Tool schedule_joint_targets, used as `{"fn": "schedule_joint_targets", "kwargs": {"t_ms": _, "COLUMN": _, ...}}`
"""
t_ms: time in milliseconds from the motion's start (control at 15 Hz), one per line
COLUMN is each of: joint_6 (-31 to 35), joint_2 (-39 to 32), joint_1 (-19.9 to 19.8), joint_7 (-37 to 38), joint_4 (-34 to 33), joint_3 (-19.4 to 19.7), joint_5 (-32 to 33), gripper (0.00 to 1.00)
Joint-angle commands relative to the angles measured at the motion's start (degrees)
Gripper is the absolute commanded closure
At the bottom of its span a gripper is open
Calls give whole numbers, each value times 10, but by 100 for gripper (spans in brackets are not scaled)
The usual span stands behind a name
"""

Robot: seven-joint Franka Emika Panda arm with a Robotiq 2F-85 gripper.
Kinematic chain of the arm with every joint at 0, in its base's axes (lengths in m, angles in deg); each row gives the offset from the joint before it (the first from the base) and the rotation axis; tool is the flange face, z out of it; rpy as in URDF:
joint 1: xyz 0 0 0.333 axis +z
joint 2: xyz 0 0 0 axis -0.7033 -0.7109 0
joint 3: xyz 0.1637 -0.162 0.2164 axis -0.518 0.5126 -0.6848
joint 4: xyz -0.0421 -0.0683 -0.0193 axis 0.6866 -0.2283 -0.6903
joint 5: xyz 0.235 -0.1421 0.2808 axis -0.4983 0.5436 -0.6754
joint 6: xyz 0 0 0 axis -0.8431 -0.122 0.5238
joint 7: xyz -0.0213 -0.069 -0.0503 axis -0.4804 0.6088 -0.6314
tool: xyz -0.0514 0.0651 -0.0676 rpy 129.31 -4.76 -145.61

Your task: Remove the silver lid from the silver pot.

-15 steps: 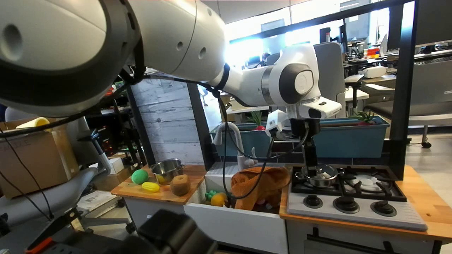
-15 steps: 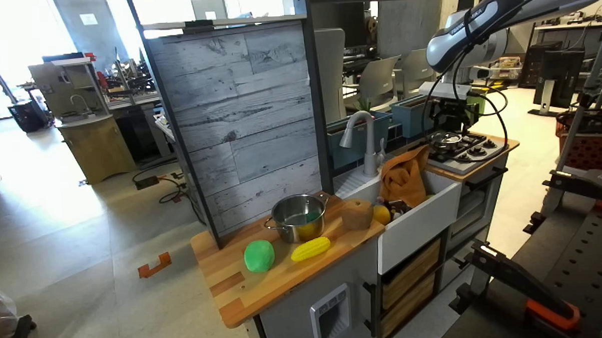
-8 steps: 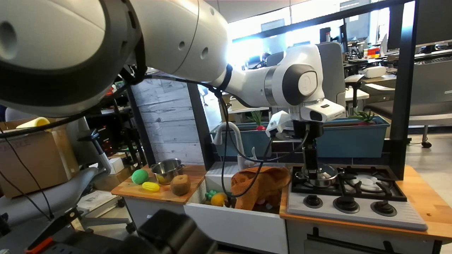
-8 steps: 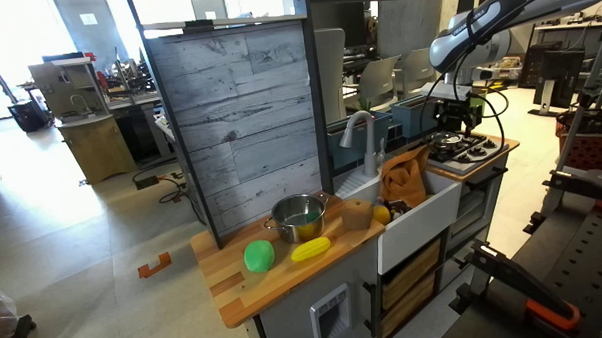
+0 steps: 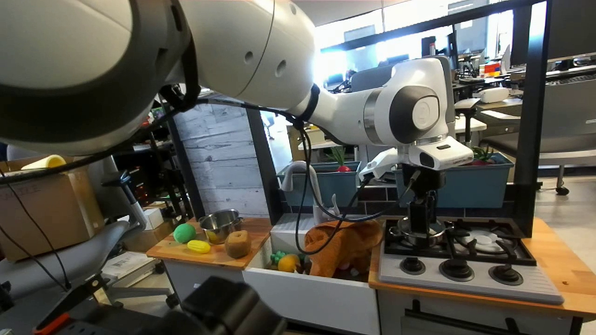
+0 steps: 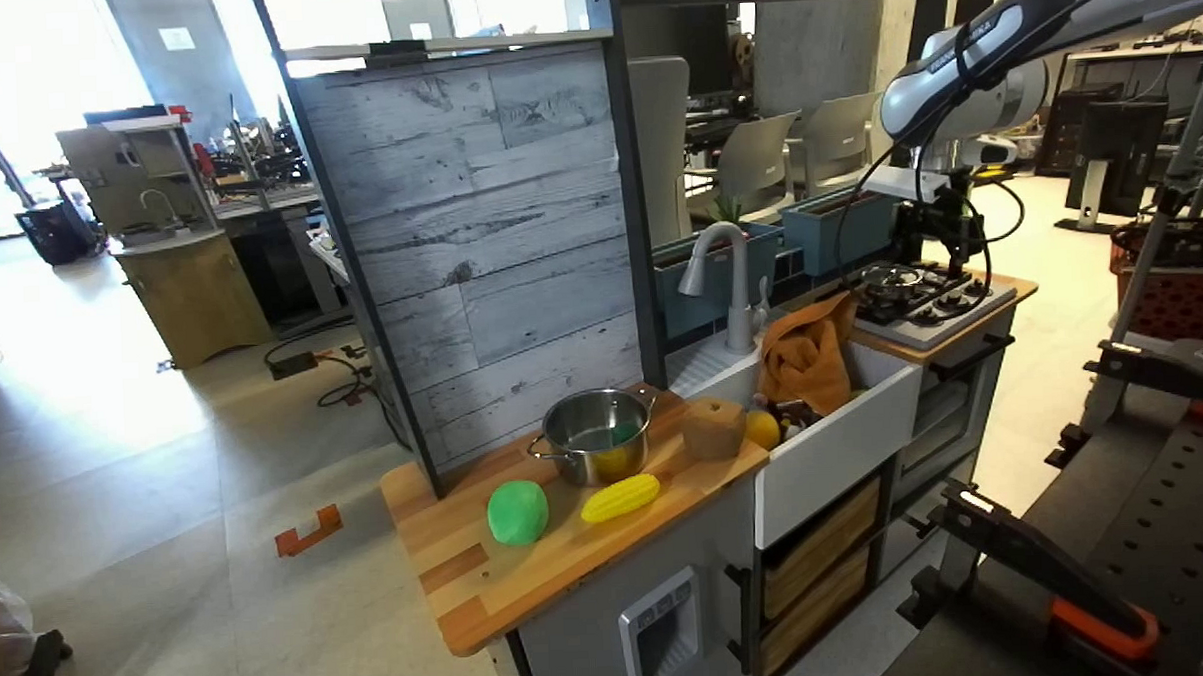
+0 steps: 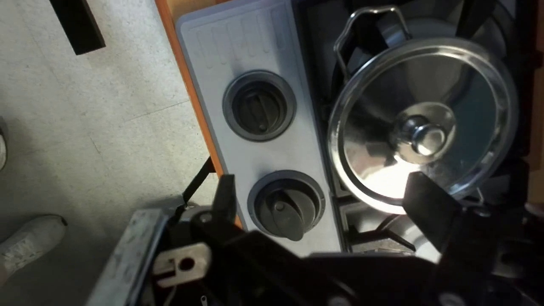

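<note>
The silver lid (image 7: pixel 374 106) with a round silver knob (image 7: pixel 429 139) sits on the silver pot, whose wire handle (image 7: pixel 340 46) shows in the wrist view. The pot stands on the toy stove in both exterior views (image 5: pixel 436 239) (image 6: pixel 892 293), with the lid (image 6: pixel 891 274) on top. My gripper (image 7: pixel 323 176) is open and empty. In the wrist view one finger overlaps the lid's rim and the other is over the stove's front edge; the knob is outside the jaws. In an exterior view the gripper (image 5: pixel 420 236) partly hides the pot. I cannot tell whether a finger touches the lid.
The stove has black grates and knobs (image 7: pixel 259 106). A sink with an orange cloth (image 5: pixel 344 246) is beside it. On the left counter stand a lidless silver pot (image 6: pixel 597 443), a green ball (image 6: pixel 518 511), yellow corn (image 6: pixel 620 498) and a brown item (image 6: pixel 713 429). Blue planters (image 5: pixel 470 186) stand behind.
My gripper has moved to the right and slightly lower in an exterior view, across the front of the pot. The pot and lid have not visibly moved.
</note>
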State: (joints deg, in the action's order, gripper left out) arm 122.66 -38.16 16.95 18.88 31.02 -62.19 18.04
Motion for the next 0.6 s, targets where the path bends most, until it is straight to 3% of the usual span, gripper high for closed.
{"fn": "schedule_joint_targets", "kwargs": {"t_ms": 0, "joint_6": 8, "joint_2": -10, "joint_1": -4, "joint_7": 36, "joint_4": -29, "joint_3": -4, "joint_5": -9, "gripper": 0}}
{"fn": "schedule_joint_targets", "kwargs": {"t_ms": 267, "joint_6": 98, "joint_2": -15, "joint_1": -1, "joint_7": 47, "joint_4": -45, "joint_3": -16, "joint_5": -14, "gripper": 0}}
{"fn": "schedule_joint_targets", "kwargs": {"t_ms": 533, "joint_6": 58, "joint_2": -14, "joint_1": 5, "joint_7": 93, "joint_4": -43, "joint_3": -9, "joint_5": -8, "gripper": 0}}
